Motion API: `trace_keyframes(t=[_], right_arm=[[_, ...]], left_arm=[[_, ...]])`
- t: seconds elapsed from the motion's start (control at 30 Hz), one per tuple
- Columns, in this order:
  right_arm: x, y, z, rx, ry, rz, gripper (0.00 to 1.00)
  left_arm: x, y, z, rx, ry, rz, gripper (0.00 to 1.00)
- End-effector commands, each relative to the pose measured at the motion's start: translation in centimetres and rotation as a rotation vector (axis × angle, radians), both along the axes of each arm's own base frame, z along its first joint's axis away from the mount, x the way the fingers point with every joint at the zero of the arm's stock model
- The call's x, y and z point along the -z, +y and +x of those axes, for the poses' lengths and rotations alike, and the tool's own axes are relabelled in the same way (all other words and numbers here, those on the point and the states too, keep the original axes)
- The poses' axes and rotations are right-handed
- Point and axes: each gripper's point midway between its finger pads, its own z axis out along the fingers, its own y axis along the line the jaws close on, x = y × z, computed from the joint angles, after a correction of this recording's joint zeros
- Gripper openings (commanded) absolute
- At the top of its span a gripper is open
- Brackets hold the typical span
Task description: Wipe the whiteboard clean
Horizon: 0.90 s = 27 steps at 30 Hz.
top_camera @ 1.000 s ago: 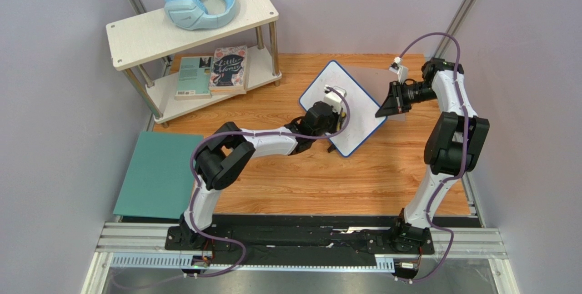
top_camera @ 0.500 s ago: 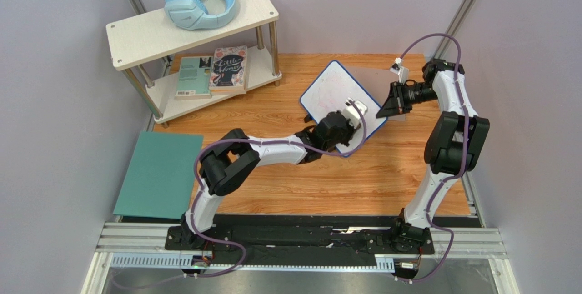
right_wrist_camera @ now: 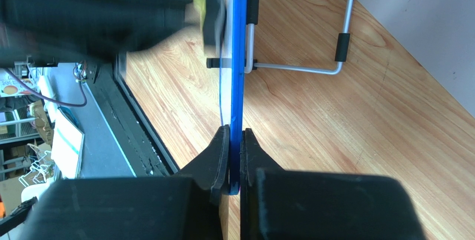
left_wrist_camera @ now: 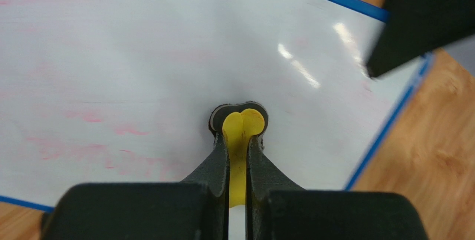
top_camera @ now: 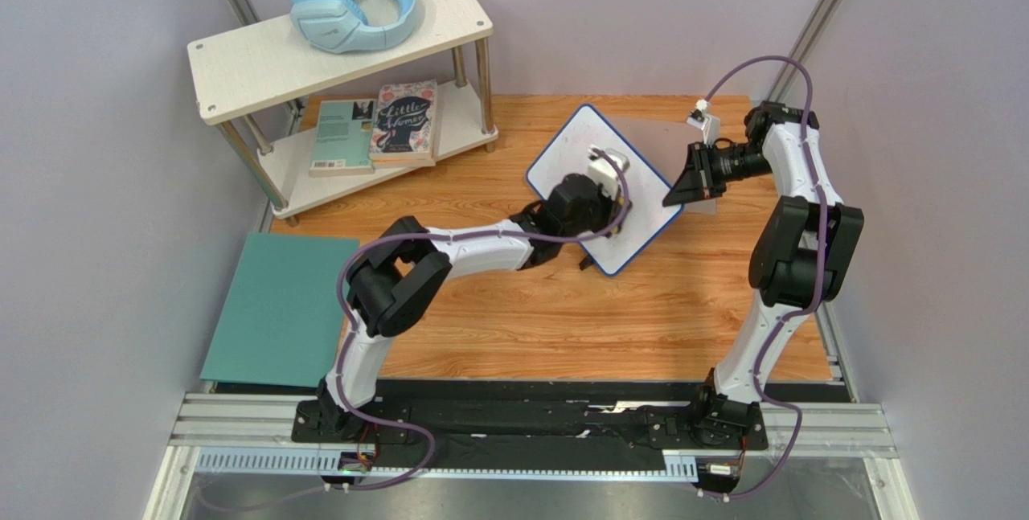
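Note:
The whiteboard [top_camera: 568, 164], white with a thin blue frame, stands tilted on the wooden table at mid back. Faint pink-red smears [left_wrist_camera: 83, 117] show on its face in the left wrist view. My left gripper [left_wrist_camera: 238, 118] is shut on a small yellow eraser [left_wrist_camera: 240, 134] with a dark pad, pressed against the board's face; from above it [top_camera: 604, 170] is over the board's middle. My right gripper [right_wrist_camera: 234, 134] is shut on the board's blue edge [right_wrist_camera: 238, 56], holding its right corner [top_camera: 672, 197]. The board's wire stand [right_wrist_camera: 301, 67] with black sleeves rests on the table behind it.
A white two-level shelf [top_camera: 242, 62] stands at the back left, with light blue headphones [top_camera: 350, 4] on top and books [top_camera: 377, 125] below. A flat teal mat [top_camera: 280, 309] lies at the left. Pale lavender walls close in both sides.
My left gripper with the eraser swept down to the board's lower right, then back up toward the board's middle. The right gripper kept its hold on the board's edge.

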Motion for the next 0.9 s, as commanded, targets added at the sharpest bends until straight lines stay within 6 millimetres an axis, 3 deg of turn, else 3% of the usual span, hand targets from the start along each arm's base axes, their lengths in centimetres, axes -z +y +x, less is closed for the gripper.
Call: trace_keyframes(t=[0.0,0.17,0.27,0.4,0.67,0.8,0.87], right_arm=[[1.0,-0.7,0.4,-0.069,-0.056,-0.094,0.0],[1.1,-0.7,0.4,-0.077,-0.054,-0.097,0.0],[1.1,-0.7,0.3,-0.081,-0.054,-0.1,0.0],[0.9,-0.8,0.1,-0.087,-0.055,-0.105,0.0],[0.8,-0.8,0.0,-0.089,-0.055,-0.109,0.0],[0.9,-0.8,0.0,-0.087,-0.051,-0.102,0.0],[0.9,-0.7,0.0,-0.087,-0.051,-0.101,0.0]], left_arm=[[1.3,4.5,5.7,-0.192,0.086,-0.002,0.0],[2.9,6.1,7.9,-0.288,0.246,-0.065,0.0],[2.9,5.4,7.8,-0.257,0.26,-0.05,0.0],[4.1,4.3,5.1,-0.197,0.27,-0.009,0.0],[8.0,2.9,-3.9,-0.072,0.401,0.067,0.0],[8.4,1.7,-6.2,-0.024,0.443,0.053,0.0],[8.3,1.5,-5.8,-0.038,0.446,0.04,0.0]])
